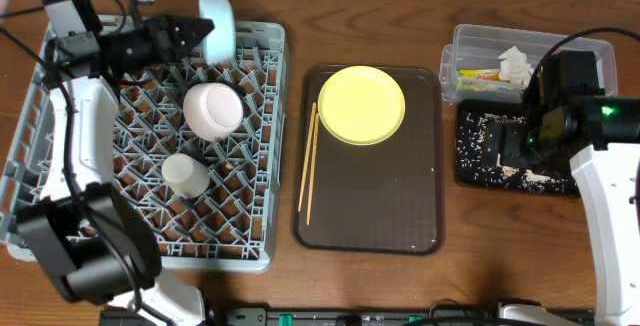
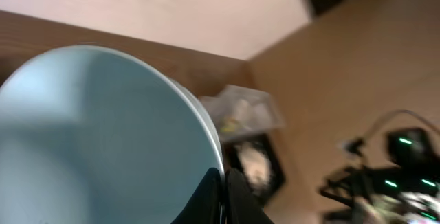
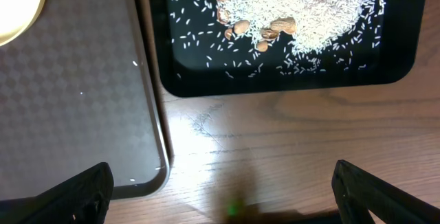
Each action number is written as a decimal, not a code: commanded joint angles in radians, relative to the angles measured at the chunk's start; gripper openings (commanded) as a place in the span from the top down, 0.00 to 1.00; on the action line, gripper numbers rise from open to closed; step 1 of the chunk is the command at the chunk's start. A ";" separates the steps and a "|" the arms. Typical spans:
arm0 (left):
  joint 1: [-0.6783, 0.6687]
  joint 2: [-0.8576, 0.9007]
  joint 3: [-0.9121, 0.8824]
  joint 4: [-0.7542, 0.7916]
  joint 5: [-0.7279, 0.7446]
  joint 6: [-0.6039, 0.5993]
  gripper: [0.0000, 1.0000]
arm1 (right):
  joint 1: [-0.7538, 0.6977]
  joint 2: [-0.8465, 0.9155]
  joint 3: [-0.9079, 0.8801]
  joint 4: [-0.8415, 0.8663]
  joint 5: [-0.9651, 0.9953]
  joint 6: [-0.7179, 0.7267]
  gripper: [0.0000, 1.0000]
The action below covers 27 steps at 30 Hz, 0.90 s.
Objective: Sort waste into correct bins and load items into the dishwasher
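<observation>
Gripping the rim of the light blue bowl (image 1: 218,24), the left claw (image 1: 190,36) is clamped on it at the far edge of the grey dish rack (image 1: 245,191). The bowl stands on edge, its hollow turned toward the claw. The left wrist view shows dark fingertips (image 2: 206,200) pinched on that rim, though whether the bowl touches the pegs I cannot tell.

Inside the rack a white bowl (image 1: 212,109) sits upside down near the middle, and a small whitish cup (image 1: 184,176) stands just in front of it.

On the brown serving tray (image 1: 385,201) beside the rack, the yellow plate (image 1: 361,104) lies at the far end. The wooden chopsticks (image 1: 309,161) lie together along the tray's left edge.

At the right of the worktop (image 1: 470,276), the clear tub (image 1: 470,38) holds a crumpled white tissue (image 1: 517,64) and a green-yellow wrapper (image 1: 480,73). In front of it, the black tray (image 1: 468,166) carries white rice grains (image 3: 309,7) heaped with brown nuts (image 3: 278,26).

The right claw (image 3: 223,186) hangs with its fingers spread wide apart and empty. It hovers over bare wood between the near edge of the black tray and the corner of the serving tray.
</observation>
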<state>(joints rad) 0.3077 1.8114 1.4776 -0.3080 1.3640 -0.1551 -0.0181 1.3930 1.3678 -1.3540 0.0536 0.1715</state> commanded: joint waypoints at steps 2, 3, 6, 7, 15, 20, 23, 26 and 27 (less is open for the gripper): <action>0.002 0.060 -0.001 0.003 0.190 -0.005 0.94 | -0.003 0.001 0.009 -0.001 0.010 -0.012 0.01; 0.002 0.072 -0.001 0.003 0.200 -0.005 0.94 | -0.003 0.001 0.010 -0.001 0.010 -0.012 0.01; 0.002 0.114 -0.001 0.003 0.208 -0.028 0.94 | -0.003 0.001 0.009 -0.001 0.010 -0.012 0.01; 0.002 0.128 -0.001 0.003 0.207 -0.036 0.94 | -0.003 0.001 0.009 -0.001 0.010 -0.012 0.01; 0.014 0.229 -0.001 0.002 0.207 -0.049 0.94 | -0.003 0.001 0.009 -0.001 0.010 -0.012 0.01; 0.033 0.272 -0.001 0.003 0.198 -0.054 0.94 | -0.003 0.001 0.010 -0.001 0.010 -0.012 0.01; 0.053 0.286 -0.001 0.003 0.167 -0.061 0.94 | -0.003 0.001 0.010 -0.002 0.010 -0.012 0.01; 0.077 0.286 -0.001 0.004 0.133 -0.061 0.94 | -0.003 0.001 0.010 -0.008 0.010 -0.012 0.01; 0.085 0.286 -0.001 0.004 0.131 -0.061 0.94 | -0.003 0.001 0.010 -0.009 0.010 -0.012 0.01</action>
<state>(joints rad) 0.3687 2.0754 1.4776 -0.3065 1.5249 -0.2115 -0.0181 1.3930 1.3678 -1.3590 0.0536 0.1715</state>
